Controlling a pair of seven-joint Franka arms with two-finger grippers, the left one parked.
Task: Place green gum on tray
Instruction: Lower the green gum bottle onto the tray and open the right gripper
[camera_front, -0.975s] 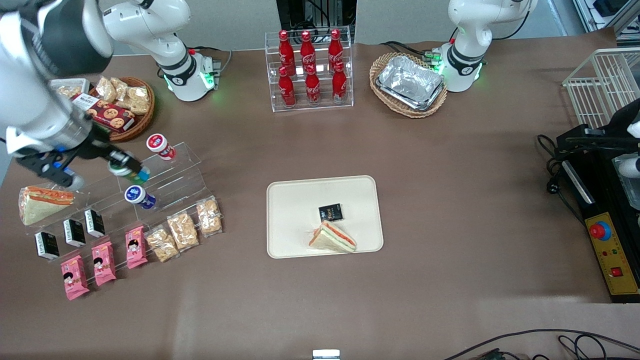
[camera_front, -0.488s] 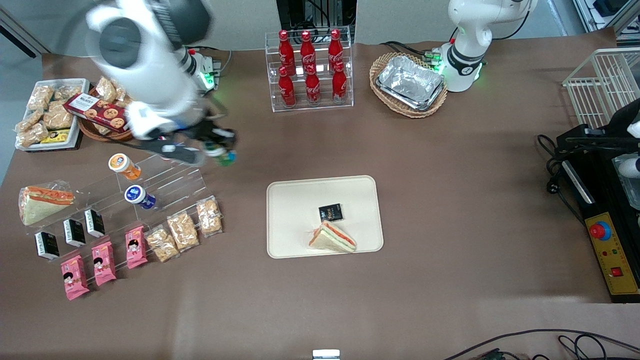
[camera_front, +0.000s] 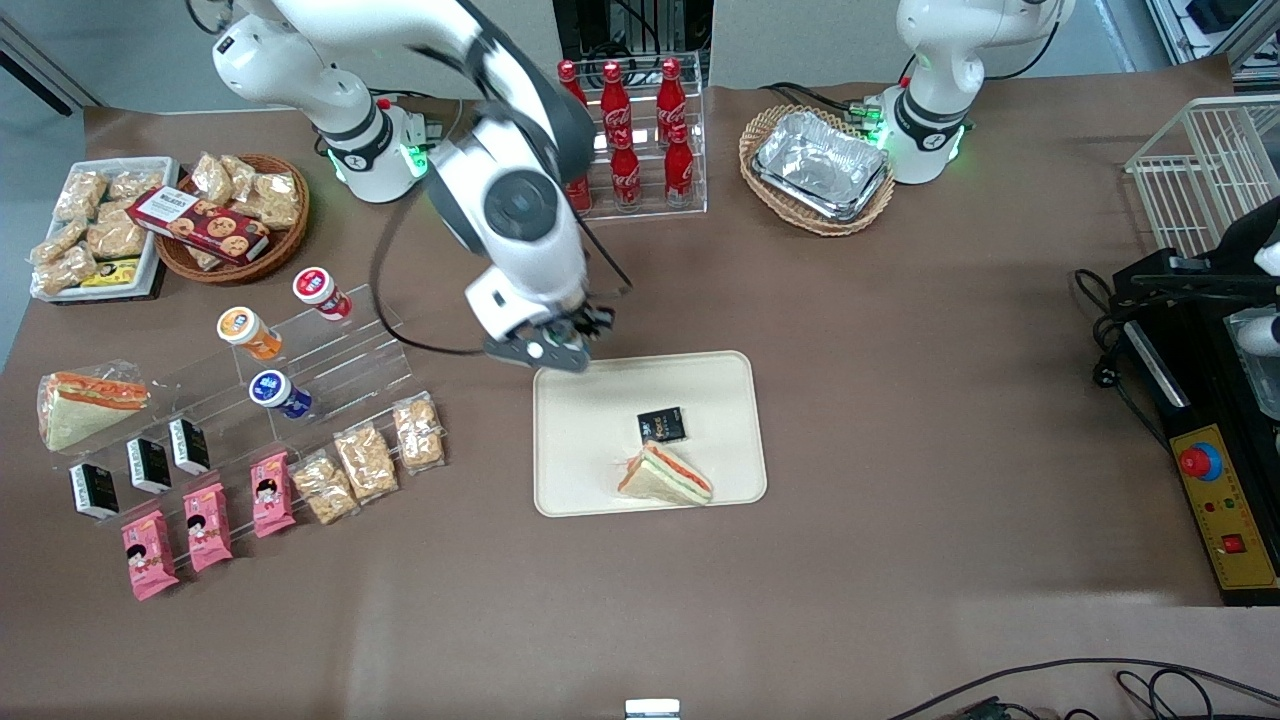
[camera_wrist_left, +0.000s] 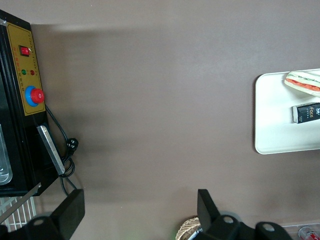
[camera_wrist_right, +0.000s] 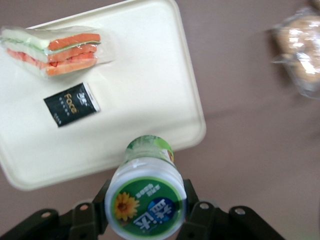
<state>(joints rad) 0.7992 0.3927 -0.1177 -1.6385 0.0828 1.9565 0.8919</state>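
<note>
Just 1 green gum (camera_wrist_right: 145, 201), gripper (camera_wrist_right: 145, 212) clamped.

I log one brown table (camera_front: 900, 450), with the tray (camera_front: 580, 450) as datum.
- Toward the working arm's end: stepped acrylic stand (camera_front: 372, 335), wrapped sandwich (camera_front: 85, 405), snack basket (camera_front: 290, 235).
- Farther from the front camera: cola rack (camera_front: 620, 205), foil-tray basket (camera_front: 815, 222).
- Toward the parked arm's end: control box (camera_front: 1225, 500).
- Gripper (camera_front: 562, 345) above the tray's edge, clamping the green gum (camera_wrist_right: 146, 200).
</note>
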